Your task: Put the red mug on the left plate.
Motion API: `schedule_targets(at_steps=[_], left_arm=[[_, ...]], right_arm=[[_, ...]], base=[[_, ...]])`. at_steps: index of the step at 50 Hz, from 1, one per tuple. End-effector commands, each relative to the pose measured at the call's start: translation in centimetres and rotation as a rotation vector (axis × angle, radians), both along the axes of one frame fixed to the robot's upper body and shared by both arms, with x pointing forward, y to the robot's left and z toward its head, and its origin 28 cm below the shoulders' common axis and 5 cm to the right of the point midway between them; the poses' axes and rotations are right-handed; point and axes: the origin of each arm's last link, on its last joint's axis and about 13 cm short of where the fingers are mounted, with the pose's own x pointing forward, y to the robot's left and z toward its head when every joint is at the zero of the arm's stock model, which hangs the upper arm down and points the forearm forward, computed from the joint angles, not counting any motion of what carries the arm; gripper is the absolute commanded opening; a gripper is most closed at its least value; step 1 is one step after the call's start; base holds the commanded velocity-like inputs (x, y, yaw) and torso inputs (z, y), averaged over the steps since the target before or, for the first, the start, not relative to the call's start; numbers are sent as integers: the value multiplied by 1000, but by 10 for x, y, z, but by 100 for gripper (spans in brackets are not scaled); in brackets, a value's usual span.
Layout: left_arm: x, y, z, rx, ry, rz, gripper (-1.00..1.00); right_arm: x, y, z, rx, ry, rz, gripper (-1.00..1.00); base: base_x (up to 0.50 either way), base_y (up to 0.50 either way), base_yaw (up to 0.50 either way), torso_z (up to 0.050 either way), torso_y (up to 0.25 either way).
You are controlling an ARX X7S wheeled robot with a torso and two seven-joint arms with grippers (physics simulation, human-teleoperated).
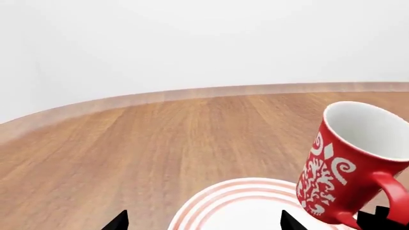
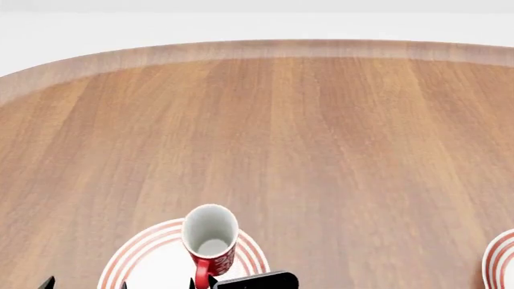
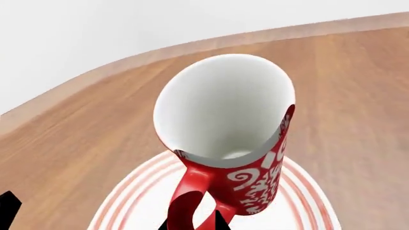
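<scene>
The red mug (image 2: 210, 241) with its white swirl pattern is over the left plate (image 2: 153, 256), a white plate with red rings near the table's front edge. The mug tilts, and I cannot tell whether its base touches the plate. My right gripper (image 3: 193, 224) is shut on the mug's red loop handle (image 3: 188, 199). In the left wrist view the mug (image 1: 345, 167) is beside my left gripper (image 1: 204, 223), which is open and empty, its tips spread over the plate (image 1: 243, 206).
The rim of a second ringed plate (image 2: 502, 262) shows at the front right. The round wooden table (image 2: 305, 132) stretches back to its curved far edge, with a white wall beyond.
</scene>
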Motion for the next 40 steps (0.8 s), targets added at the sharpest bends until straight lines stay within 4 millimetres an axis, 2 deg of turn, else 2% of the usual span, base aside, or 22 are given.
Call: schedule_targets(at_steps=[1,7,8,18,40], left_arm=[[0,0,-1,1,0,0,100],[0,0,-1,1,1,-2,100],[0,0,-1,0,1,-1,100],[0,0,-1,0,1,-1,100],[0,0,-1,1,2,-1,100]], right_arm=[[4,2,-13,-57,-15,1,-100],[2,3,-15,-75,-7,-1,-100],[-2,4,-3,-37,-33,4,-100],[-2,4,-3,-37,-33,4,-100],[6,6,-20,-10,10,46,-100]], base=[[0,0,0,0,0],[0,0,0,0,0],[0,0,0,0,10],[0,0,0,0,0],[0,0,0,0,0]])
